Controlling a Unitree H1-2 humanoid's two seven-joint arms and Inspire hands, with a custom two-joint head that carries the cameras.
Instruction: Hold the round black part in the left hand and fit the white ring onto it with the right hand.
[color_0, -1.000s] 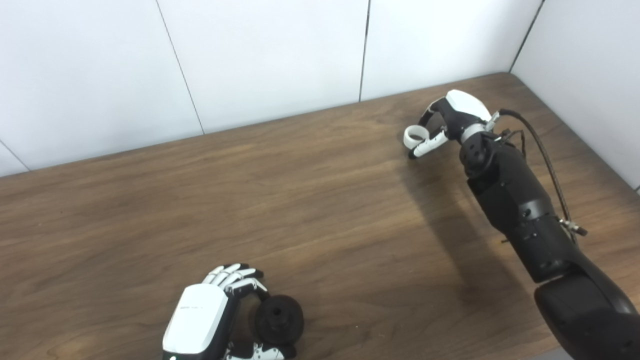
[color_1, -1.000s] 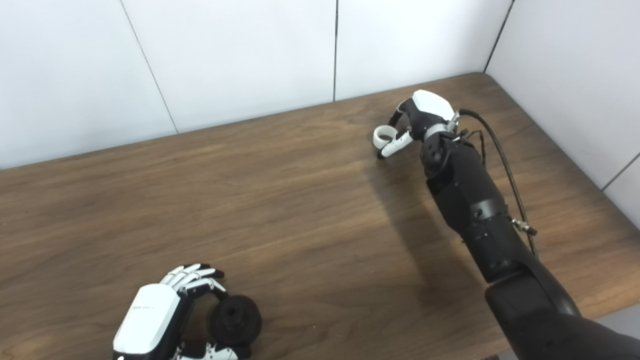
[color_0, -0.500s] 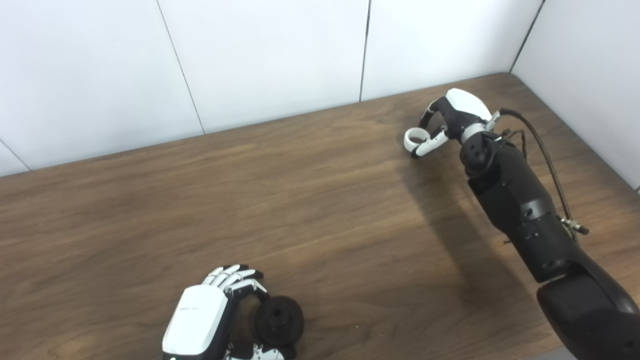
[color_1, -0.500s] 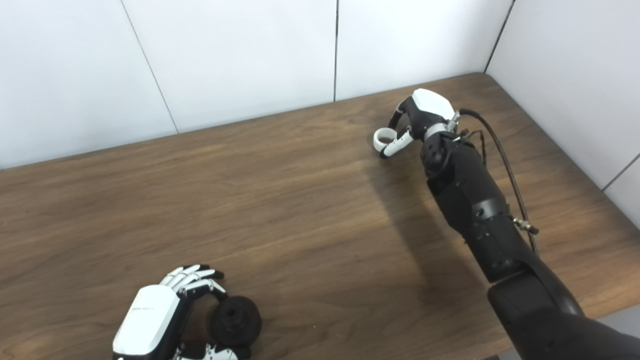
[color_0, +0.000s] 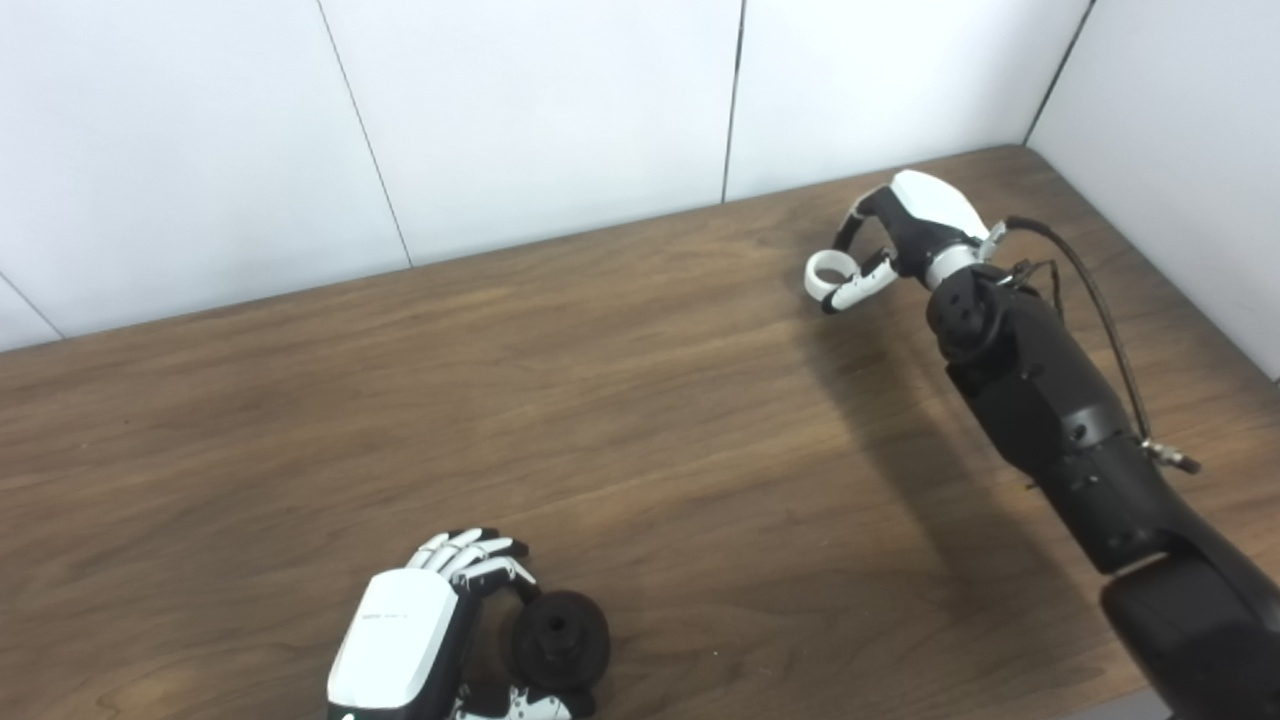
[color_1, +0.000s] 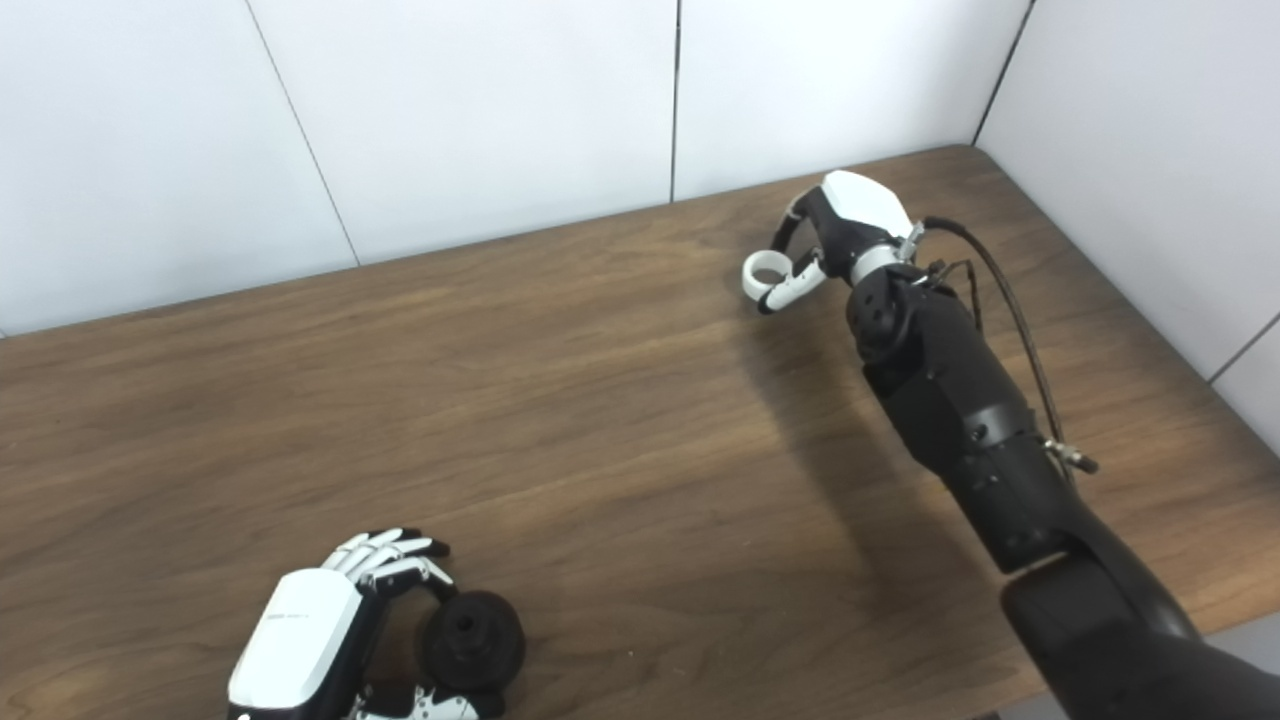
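The round black part (color_0: 560, 640) sits low at the table's front left, its hub with a centre hole facing me. My left hand (color_0: 405, 640) wraps it, fingers curled over its top and thumb under it. Far off at the back right, my right hand (color_0: 915, 225) pinches the small white ring (color_0: 826, 270) between thumb and fingers, a little above the wood. The two hands are far apart, with most of the table's width between them.
The brown wooden table (color_0: 640, 420) ends at white wall panels at the back and on the right, which meet in a corner near my right hand. A black cable (color_0: 1090, 300) loops along my right forearm.
The right thumb has closed in on the ring and the hand has risen slightly with it. The left hand and black part have kept still. The view has shifted a little.
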